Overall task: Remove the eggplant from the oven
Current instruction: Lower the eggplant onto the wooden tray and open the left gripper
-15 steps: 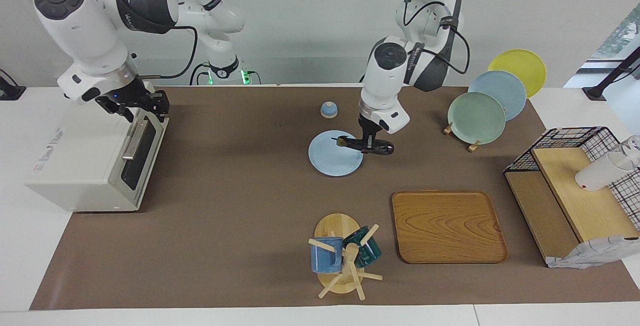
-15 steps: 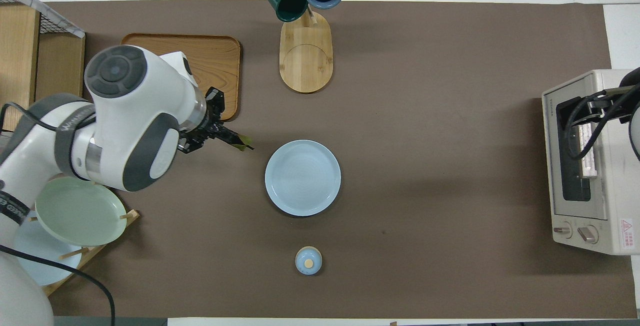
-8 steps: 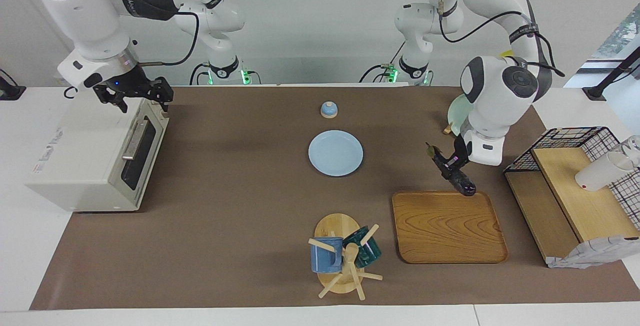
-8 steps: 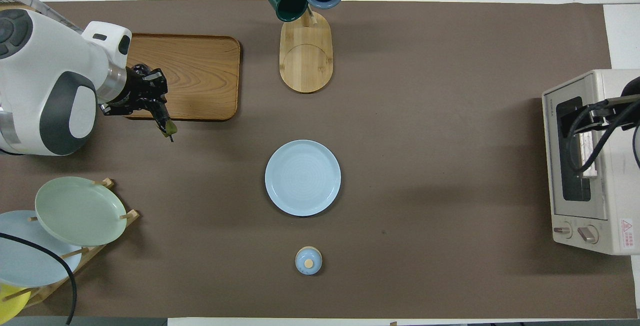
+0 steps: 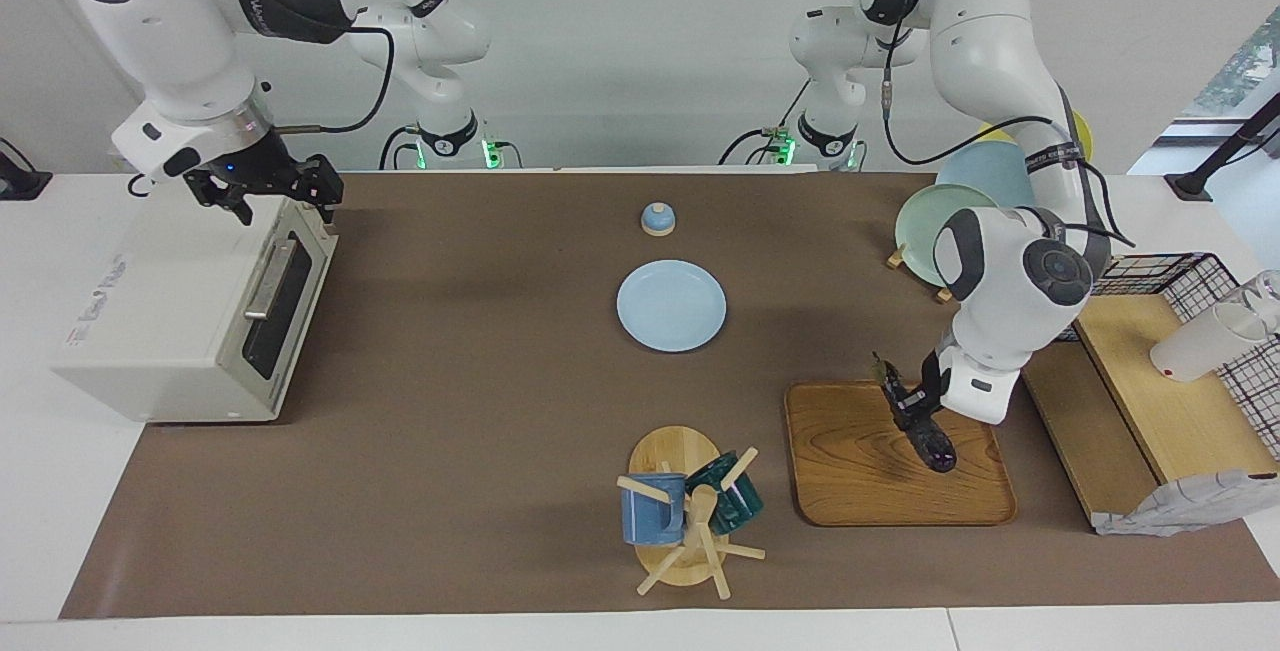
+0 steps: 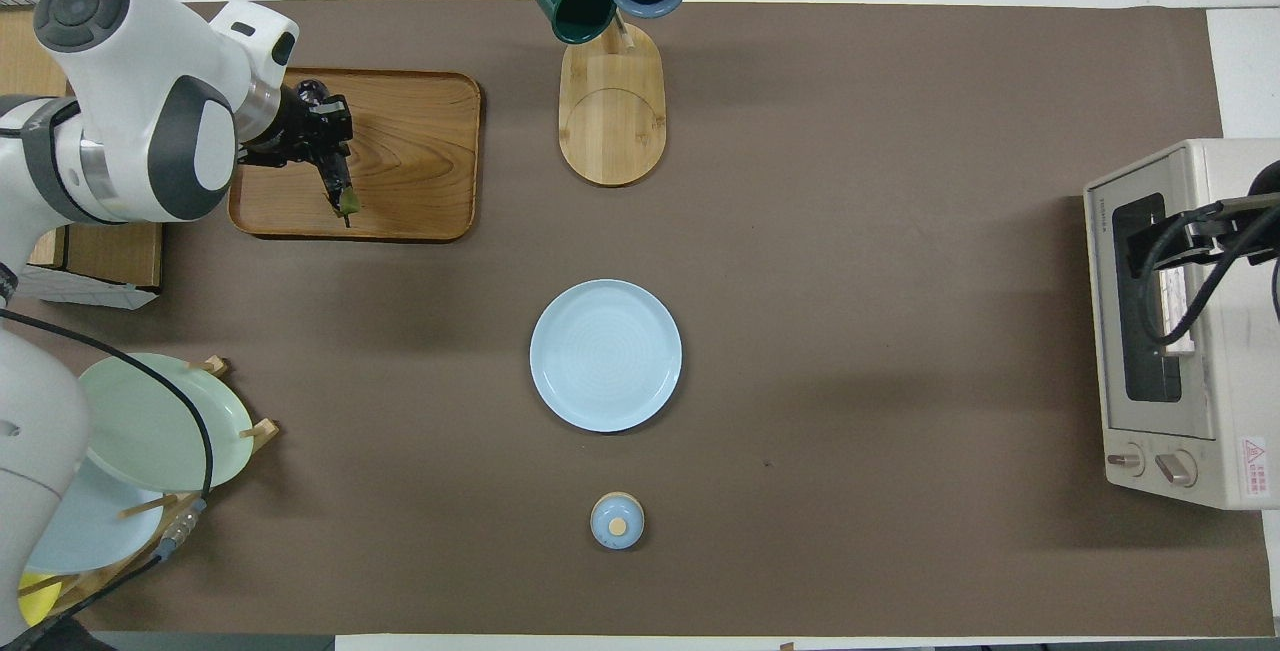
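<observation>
Left pincer (image 5: 915, 401) clamped on the eggplant (image 5: 925, 434), up in the air over the wooden tray (image 5: 860, 491), roughly over its middle. Eggplant tilted, greenish stem end up toward the robots, dark rounded end lower over the tray's middle; whether it touches the wood, cannot tell. In the overhead view the same eggplant (image 6: 335, 176) sticks out of the left pincer (image 6: 318, 136) over the tray (image 6: 420, 151). Tray sits at the left arm's end of the desk, toward the desk edge away from the robots. Oven (image 5: 190, 321) at the right arm's end of the desk, door shut, silver bar handle on the front. Right pincer (image 5: 272, 193) hovers over the oven's top front edge, above the handle, fingers spread, nothing in it; in the overhead view only its cables and edge (image 6: 1215, 226) show over the oven (image 6: 1180, 331). Light blue plate (image 5: 671, 305) bare in the desk's middle, small blue lid (image 5: 657, 219) nearer the robots than it. Mug stand (image 5: 685, 516) with two mugs beside the tray. Plate rack (image 5: 925, 231) near the left arm's base.
</observation>
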`<action>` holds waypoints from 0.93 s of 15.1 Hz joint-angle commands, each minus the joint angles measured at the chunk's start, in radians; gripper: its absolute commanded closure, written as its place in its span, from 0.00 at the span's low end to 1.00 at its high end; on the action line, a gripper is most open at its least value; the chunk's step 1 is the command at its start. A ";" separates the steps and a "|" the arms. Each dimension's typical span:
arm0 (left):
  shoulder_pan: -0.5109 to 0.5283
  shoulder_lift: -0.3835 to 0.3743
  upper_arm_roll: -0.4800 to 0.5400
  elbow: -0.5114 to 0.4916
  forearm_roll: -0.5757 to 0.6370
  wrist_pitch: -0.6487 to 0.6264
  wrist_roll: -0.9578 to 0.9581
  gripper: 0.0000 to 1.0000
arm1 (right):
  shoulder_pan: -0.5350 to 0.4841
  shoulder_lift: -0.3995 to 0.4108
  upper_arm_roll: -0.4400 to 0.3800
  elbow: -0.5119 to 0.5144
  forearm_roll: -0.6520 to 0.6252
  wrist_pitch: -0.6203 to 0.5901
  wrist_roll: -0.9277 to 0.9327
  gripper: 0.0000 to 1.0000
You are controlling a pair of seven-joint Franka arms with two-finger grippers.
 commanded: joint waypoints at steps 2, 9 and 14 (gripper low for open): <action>0.019 0.043 -0.013 0.034 -0.014 0.066 0.089 1.00 | -0.016 -0.030 -0.002 -0.017 0.049 -0.012 -0.025 0.00; 0.010 0.026 -0.010 -0.015 -0.015 0.057 0.168 0.00 | -0.016 -0.038 0.006 -0.011 0.047 -0.004 -0.018 0.00; 0.042 -0.014 -0.012 -0.012 -0.052 0.022 0.160 0.00 | -0.019 -0.028 0.003 0.014 0.049 -0.010 -0.015 0.00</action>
